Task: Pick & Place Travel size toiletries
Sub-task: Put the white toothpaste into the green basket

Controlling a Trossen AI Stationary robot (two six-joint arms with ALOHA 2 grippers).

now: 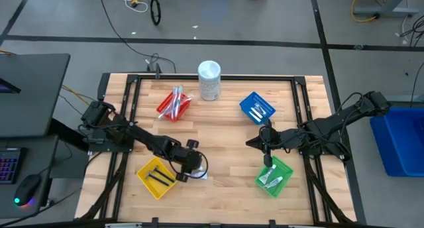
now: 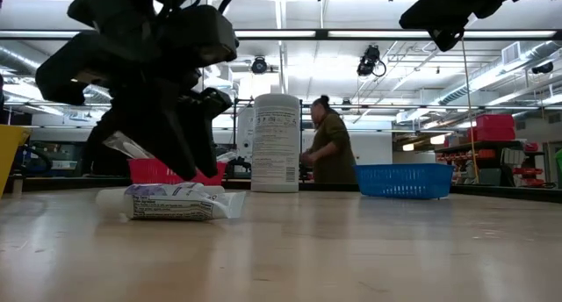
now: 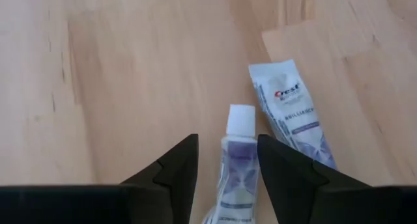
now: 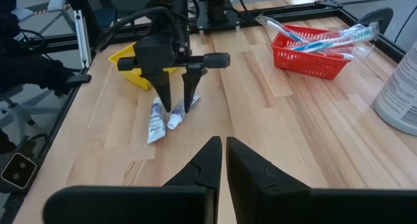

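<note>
Two small white toothpaste tubes lie near the table's front, right of the yellow basket (image 1: 156, 177). One tube (image 3: 238, 167) sits between the fingers of my left gripper (image 1: 193, 170), flat on the wood. The other tube (image 3: 288, 110) lies flat on the wood beside it. My right gripper (image 4: 221, 152) is shut on nothing and hovers above the table between the blue basket (image 1: 257, 107) and the green basket (image 1: 273, 177), which holds more tubes. My left gripper has the tube's body (image 3: 229, 185) between its two fingers, which slant down from the table's left and lie along the tube. The tube lies flat on the wood.
A tall white cylindrical container (image 1: 209, 80) stands at the far edge. The red basket (image 1: 173, 106) with toothbrushes is at the far left. The yellow basket holds thin black pieces. A black frame (image 1: 218, 77) borders the table. A person (image 2: 329, 144) stands in the room behind.
</note>
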